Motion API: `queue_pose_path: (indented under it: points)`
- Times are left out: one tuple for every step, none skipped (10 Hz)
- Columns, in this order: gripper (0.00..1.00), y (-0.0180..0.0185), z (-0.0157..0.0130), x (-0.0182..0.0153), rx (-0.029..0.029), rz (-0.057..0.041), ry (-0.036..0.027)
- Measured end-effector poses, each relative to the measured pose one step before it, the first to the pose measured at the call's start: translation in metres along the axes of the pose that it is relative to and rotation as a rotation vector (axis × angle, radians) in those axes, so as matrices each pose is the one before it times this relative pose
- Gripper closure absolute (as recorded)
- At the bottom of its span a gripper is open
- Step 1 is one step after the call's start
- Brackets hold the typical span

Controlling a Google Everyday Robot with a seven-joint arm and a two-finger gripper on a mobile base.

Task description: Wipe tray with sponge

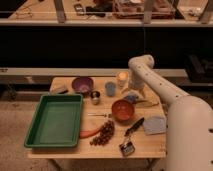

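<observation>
Squarely over the sponge (131, 98), tray (36, 120) not yet wiped.
Near and left, the tray lies flat and empty on the tabletop (150, 146), well apart from the sponge, so a carry across comes first. Farther back on the right, past the orange bowl (122, 110), the sponge sits loose on the wood; my pincer (135, 91) hangs just above it, released wide, I judge so it can straddle the block before clenching.

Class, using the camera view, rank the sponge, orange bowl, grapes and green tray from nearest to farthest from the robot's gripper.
The gripper hangs over the back right of the table.
1. Sponge, just below it.
2. Orange bowl, centre.
3. Grapes, front.
4. Green tray, far left.
</observation>
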Motion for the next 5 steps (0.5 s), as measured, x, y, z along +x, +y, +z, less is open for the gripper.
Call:
queue_pose_path:
  points:
    - [0.2, -0.00046, 0.001, -0.00031, 0.00669, -0.00039, -0.00028]
    - [0.2, 0.00004, 0.0005, -0.00013, 0.00449, -0.00208, -0.00026]
    - [0.2, -0.00027, 0.00045, 0.00039, 0.0023, -0.00044, -0.00079]
    - [0.2, -0.00056, 0.00015, 0.00063, 0.00247, -0.00077, -0.00026]
    - [0.2, -0.00095, 0.00047, 0.00083, 0.00006, -0.00239, 0.00039]
